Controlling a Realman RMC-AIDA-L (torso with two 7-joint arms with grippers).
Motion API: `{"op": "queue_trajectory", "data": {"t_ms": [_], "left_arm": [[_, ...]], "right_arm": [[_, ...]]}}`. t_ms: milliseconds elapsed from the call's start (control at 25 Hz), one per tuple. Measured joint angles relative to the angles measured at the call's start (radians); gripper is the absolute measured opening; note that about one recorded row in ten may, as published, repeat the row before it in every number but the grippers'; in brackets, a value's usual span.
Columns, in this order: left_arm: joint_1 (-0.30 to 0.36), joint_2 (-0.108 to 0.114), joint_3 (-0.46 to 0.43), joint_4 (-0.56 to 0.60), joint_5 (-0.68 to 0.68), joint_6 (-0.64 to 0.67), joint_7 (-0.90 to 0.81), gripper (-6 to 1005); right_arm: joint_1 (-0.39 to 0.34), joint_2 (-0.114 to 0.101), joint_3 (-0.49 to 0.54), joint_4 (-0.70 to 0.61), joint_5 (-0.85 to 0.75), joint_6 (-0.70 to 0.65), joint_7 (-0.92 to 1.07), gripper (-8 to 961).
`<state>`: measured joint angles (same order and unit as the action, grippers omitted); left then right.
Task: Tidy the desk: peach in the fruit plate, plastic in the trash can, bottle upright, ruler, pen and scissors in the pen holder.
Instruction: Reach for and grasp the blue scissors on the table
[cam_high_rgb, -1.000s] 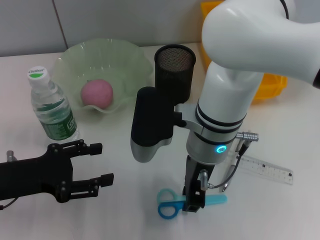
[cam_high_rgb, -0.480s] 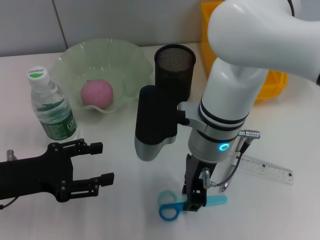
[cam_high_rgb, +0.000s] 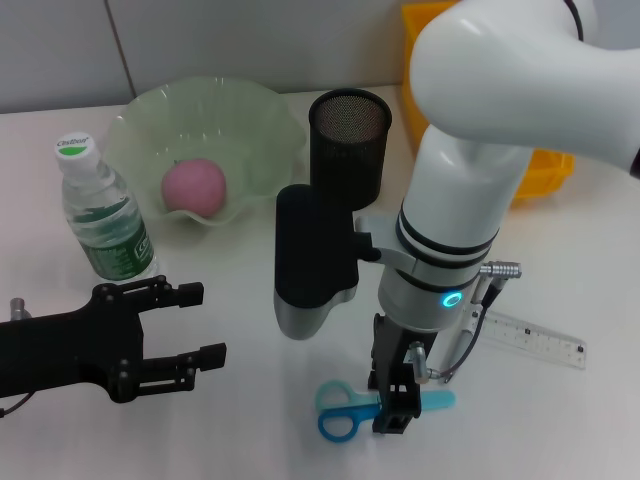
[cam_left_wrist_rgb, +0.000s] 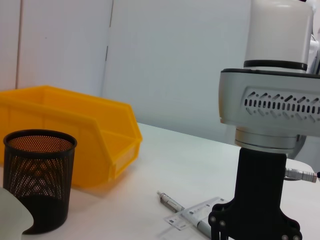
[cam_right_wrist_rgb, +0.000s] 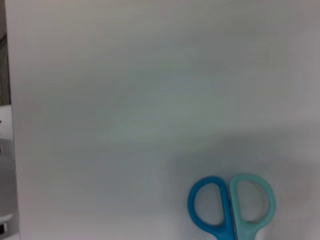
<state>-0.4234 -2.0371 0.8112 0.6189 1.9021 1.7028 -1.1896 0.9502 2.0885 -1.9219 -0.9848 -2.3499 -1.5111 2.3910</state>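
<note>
The blue and teal scissors lie flat near the table's front edge, and their handles show at the bottom of the right wrist view. My right gripper points straight down and stands over the scissors' middle. The pen and clear ruler lie just to its right. The black mesh pen holder stands behind. A pink peach rests in the green fruit plate. The bottle stands upright at the left. My left gripper is open and low at the front left. Some plastic is in view.
A yellow bin sits at the back right, behind the right arm, and shows beside the pen holder in the left wrist view. The pen and ruler lie on the table near the right arm's black gripper base.
My right arm has shifted a little over the scissors. The scissors, the left arm and everything else stay where they were.
</note>
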Motion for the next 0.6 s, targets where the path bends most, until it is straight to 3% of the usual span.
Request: {"op": "queue_trajectory", "data": {"t_ms": [600], "left_arm": [[-0.002,0.000,0.000,-0.006,0.000,-0.001,0.006,782]], "right_arm": [[0.002,0.002,-0.052,0.000,-0.003,0.045,-0.033,467]]}}
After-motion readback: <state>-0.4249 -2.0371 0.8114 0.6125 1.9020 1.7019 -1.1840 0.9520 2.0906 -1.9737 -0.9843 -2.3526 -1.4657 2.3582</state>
